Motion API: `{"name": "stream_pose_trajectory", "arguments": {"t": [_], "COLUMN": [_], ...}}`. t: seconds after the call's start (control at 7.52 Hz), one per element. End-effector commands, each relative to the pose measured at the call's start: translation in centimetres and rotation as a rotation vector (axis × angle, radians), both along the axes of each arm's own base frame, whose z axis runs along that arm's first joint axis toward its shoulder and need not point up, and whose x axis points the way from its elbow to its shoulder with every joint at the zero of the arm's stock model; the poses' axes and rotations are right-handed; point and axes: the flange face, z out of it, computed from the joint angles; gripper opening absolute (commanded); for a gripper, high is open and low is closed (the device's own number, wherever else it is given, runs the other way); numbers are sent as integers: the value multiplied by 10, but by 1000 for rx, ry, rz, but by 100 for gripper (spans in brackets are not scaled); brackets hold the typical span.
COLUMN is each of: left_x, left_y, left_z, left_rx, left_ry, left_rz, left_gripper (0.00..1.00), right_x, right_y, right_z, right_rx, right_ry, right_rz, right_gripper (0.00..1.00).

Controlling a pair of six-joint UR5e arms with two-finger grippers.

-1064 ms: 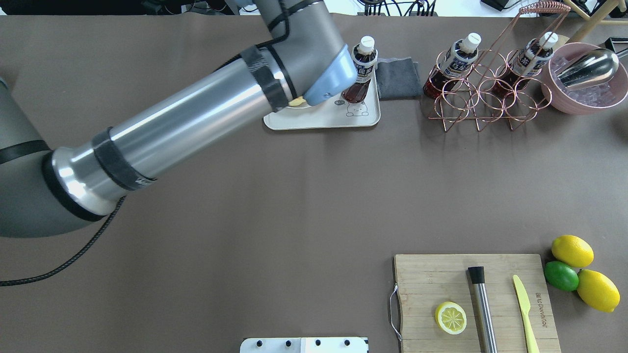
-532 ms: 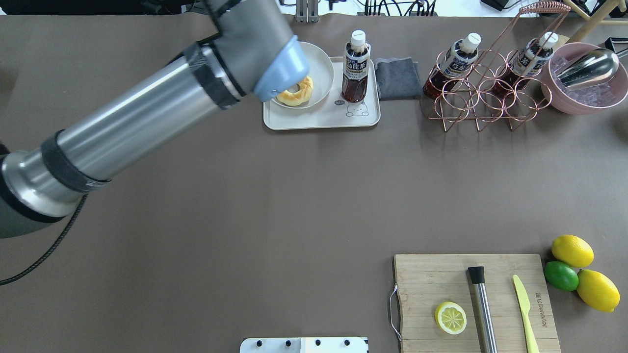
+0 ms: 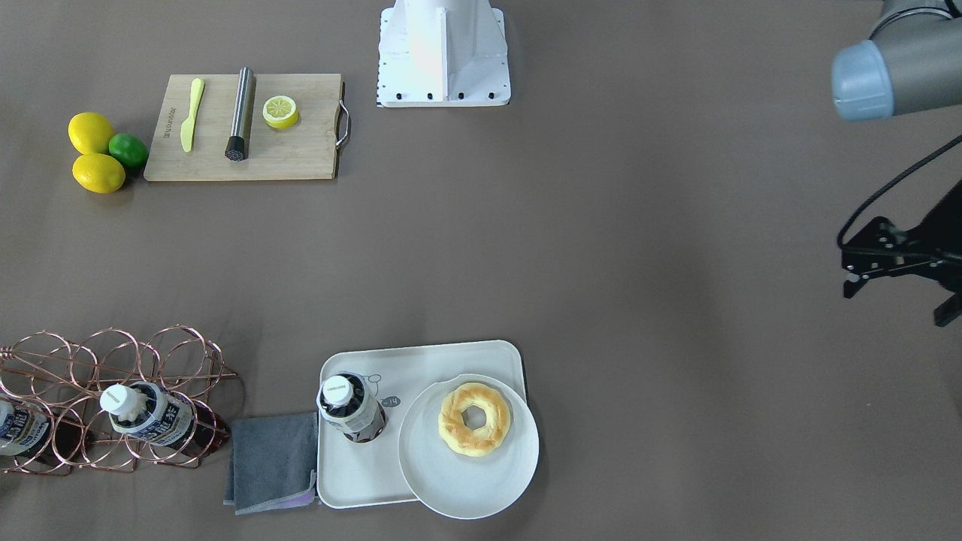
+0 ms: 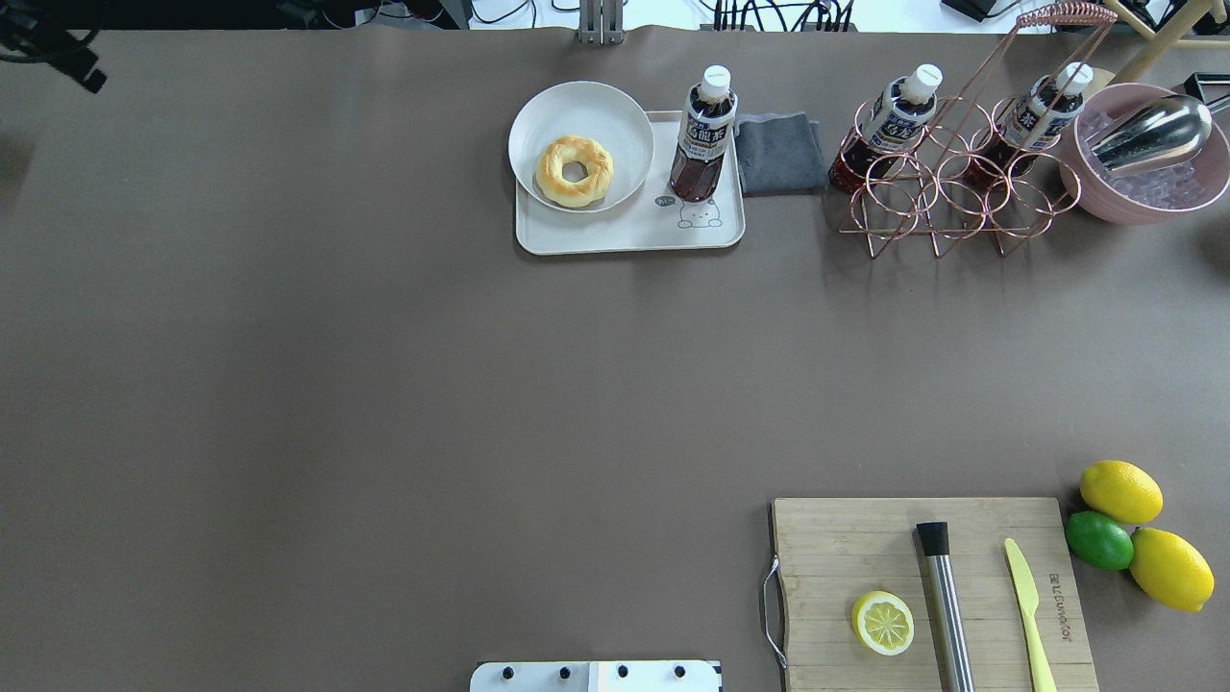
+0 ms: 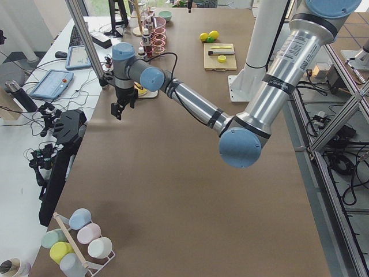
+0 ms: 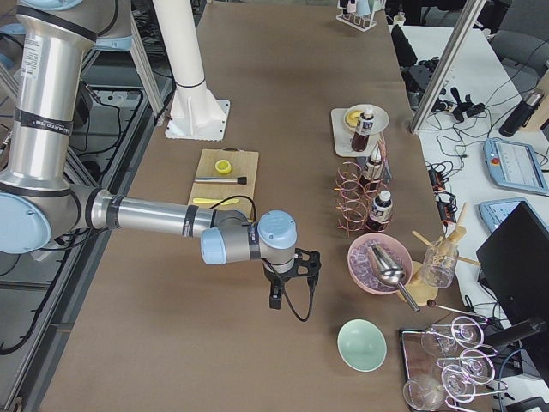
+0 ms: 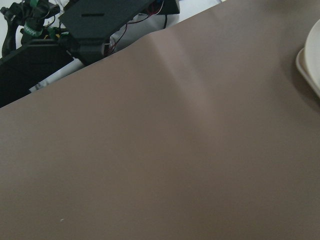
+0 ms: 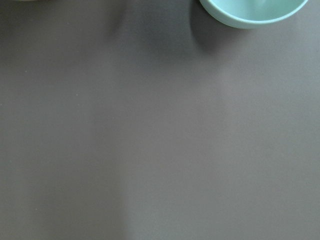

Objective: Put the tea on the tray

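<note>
The tea bottle [image 4: 701, 135] stands upright on the right part of the off-white tray [image 4: 625, 231], just behind the bear drawing, with nothing touching it. It also shows in the front-facing view [image 3: 349, 409] on the tray [image 3: 353, 469]. My left gripper [image 3: 894, 300] hangs open and empty far off to the robot's left of the tray, above bare table; it also shows in the exterior left view [image 5: 119, 108]. My right gripper [image 6: 276, 296] shows only in the exterior right and left views, above the table near the pink bowl; I cannot tell whether it is open or shut.
A round white plate [image 4: 615, 115] with a doughnut [image 4: 575, 171] overlaps the tray's left side. A grey cloth [image 4: 778, 152], a copper wire rack [image 4: 947, 207] holding two alike bottles, and a pink ice bowl [image 4: 1143, 202] lie to the right. A cutting board [image 4: 836, 567] and citrus fruits [image 4: 1124, 529] sit near front right.
My left arm has drawn back from the tray to the left and left the middle of the overhead view. The bottle now stands free on the tray.
</note>
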Motion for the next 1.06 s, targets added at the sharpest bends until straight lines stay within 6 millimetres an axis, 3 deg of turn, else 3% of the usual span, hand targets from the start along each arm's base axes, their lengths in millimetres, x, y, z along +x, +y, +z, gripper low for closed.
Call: {"name": "stream_pose_trajectory", "arguments": {"t": [0.0,0.13,0.4,0.66,0.8,0.93], "left_x": [-47,-68,-108,-144,-153,-160], "left_y": [52,71,104,138,154,159], "left_z": [147,182,225,259,276,278], "left_rx": [-139,-191,-253,-247,-270,-288], "left_ry": [-86,-91,-59,-10,-11,-13], "left_rz": [60,34,-11,29,25,7], "left_gripper": [98,98,98,98,98,98], "right_x": [7,10,10,10,11,14], "right_y": [2,3,9,12,12,11], "right_z": [6,11,15,17,16,13], "right_rx": [-27,-33,-45,-49,-48,-40], "right_ry": [18,36,33,36,36,34], "right_rz": [17,22,22,23,26,33], "right_gripper": [100,100,100,100,100,100]}}
